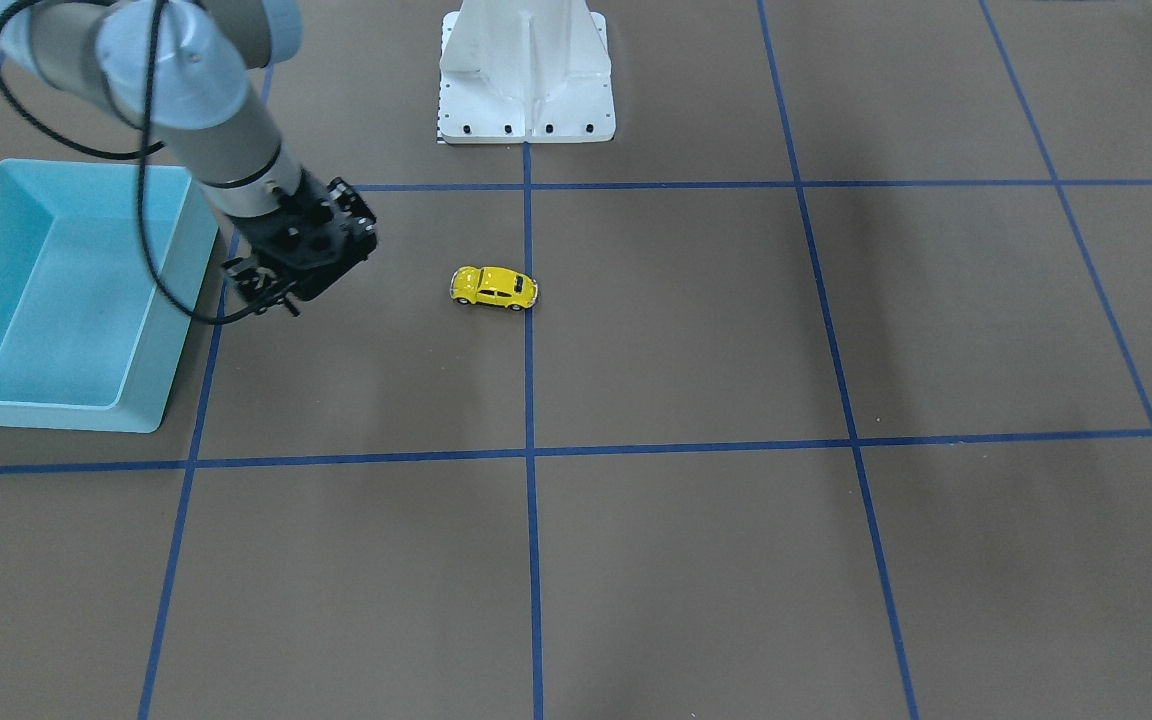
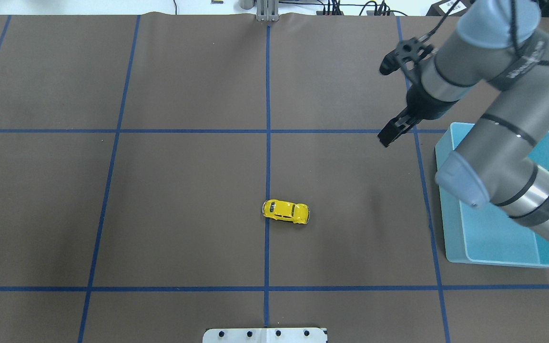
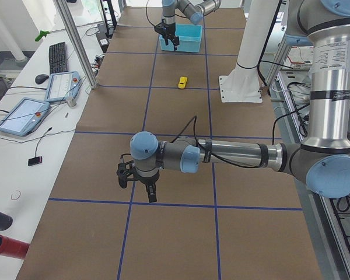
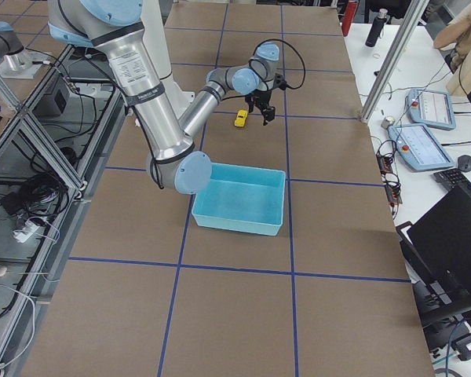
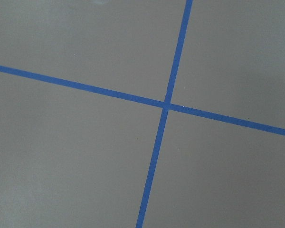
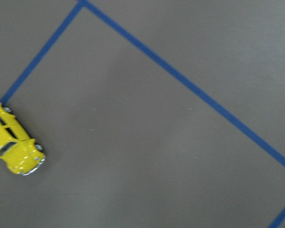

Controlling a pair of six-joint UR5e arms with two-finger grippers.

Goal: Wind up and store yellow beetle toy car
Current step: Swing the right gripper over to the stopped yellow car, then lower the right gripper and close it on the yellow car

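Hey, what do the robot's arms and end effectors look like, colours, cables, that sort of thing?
Both arms are silver-grey tubes with rounded pale blue joint caps and black bands. The right arm ends in a chunky black right end effector, and a black cable loops loosely along its wrist. The left arm is built the same, with a black left end effector.

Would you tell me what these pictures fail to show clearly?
- yellow beetle toy car: partly cut off by the right wrist view's left edge.
- light blue bin: largely hidden by the right arm, overhead view.
- left gripper: exterior left view only; jaws open.
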